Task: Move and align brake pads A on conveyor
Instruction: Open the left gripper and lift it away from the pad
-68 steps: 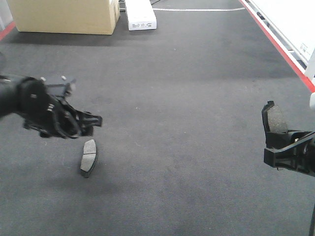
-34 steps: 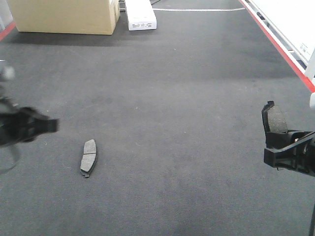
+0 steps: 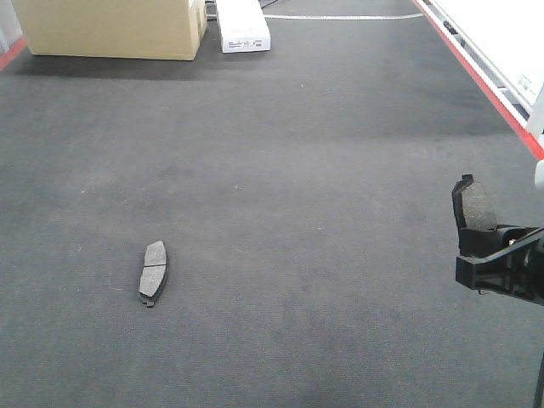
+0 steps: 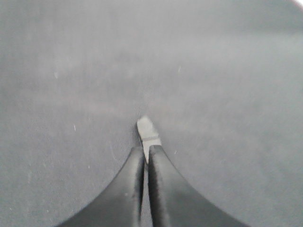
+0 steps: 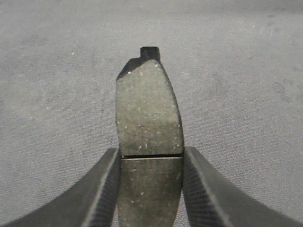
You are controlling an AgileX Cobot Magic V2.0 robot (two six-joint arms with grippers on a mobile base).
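Outwardly, front-facing view: only the right gripper (image 3: 491,248) shows, at the right edge of the frame above the conveyor belt (image 3: 297,170). It is clamped on the held brake pad (image 3: 476,206), which stands upright out of the fingertips, its friction face showing and a small tab at its top. A loose brake pad (image 3: 154,271) lies flat on the belt, well apart from this gripper, far off to its left and slightly lower in frame, long axis running roughly away from the camera. The belt's red side edge (image 3: 481,78) runs beyond the gripper, up the right side. A cardboard box (image 3: 110,27) and a white carton (image 3: 242,25) sit at the far end of the belt. The left arm is out of frame.

Left wrist view, somewhat blurred: left gripper (image 4: 146,156) has its fingers (image 4: 128,189) drawn together with only a thin slit between them, nothing gripped. The loose brake pad (image 4: 148,132) lies on the belt well beyond and below the fingertips, its near end hidden behind them. The tips do not touch it.

Right wrist view: right gripper (image 5: 150,163), with ribbed fingers (image 5: 105,189), is pressed against both long edges of the held brake pad (image 5: 149,113). The pad's centre groove sits level with the fingertips. The upper half projects beyond them, tab uppermost. Bare belt (image 5: 246,85) lies behind.
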